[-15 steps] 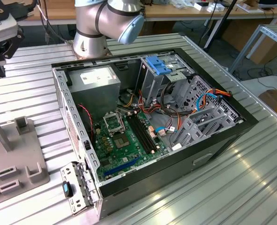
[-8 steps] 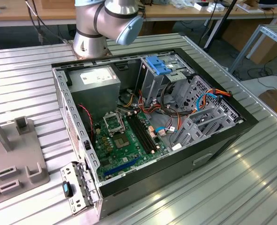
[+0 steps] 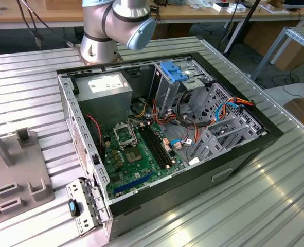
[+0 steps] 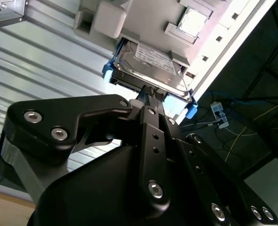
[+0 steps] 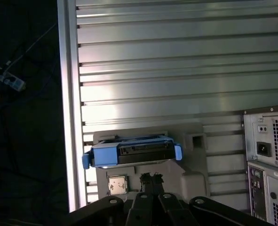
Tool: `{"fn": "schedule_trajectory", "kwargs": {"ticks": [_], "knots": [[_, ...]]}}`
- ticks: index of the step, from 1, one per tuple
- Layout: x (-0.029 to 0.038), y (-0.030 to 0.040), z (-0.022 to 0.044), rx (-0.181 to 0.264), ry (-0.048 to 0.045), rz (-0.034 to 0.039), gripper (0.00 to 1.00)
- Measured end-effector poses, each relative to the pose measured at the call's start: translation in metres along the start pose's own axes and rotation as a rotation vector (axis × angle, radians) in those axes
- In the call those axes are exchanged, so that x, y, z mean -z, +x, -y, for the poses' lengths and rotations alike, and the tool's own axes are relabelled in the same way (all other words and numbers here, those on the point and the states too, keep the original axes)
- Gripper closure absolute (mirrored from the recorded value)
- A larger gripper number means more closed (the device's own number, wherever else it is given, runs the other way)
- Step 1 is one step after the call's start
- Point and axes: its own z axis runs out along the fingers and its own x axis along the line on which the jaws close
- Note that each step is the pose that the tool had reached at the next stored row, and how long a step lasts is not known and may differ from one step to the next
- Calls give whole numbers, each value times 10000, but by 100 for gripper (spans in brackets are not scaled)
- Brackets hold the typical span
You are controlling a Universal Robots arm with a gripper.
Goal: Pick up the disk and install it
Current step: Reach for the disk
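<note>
Second wrist view: gripper (image 4: 151, 93) hangs just short of the disk (image 4: 153, 60), which sits in the grey holder (image 4: 148, 23). Jaws look closed and empty. Advance like this and you ram its connector edge.

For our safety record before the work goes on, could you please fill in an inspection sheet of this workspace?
Surface: ribbed metal table, carrying an open computer case.
Job's things: disk lies in a grey holder, outside the case.
Clutter: small square chip in the same holder.
Grippers: gripper near the disk's connector edge; contact unclear.
Cables: coloured wires inside the case; power strip on the floor beside the table.
Surroundings: wooden benches behind.
</note>
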Motion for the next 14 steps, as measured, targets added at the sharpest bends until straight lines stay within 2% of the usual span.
{"fn": "schedule_trajectory", "kwargs": {"ticks": [3,10,14], "knots": [[-4,89,7,1,0,-1,89],[-17,197,16,1,-1,0,89],[-25,287,23,1,-1,-1,89]]}}
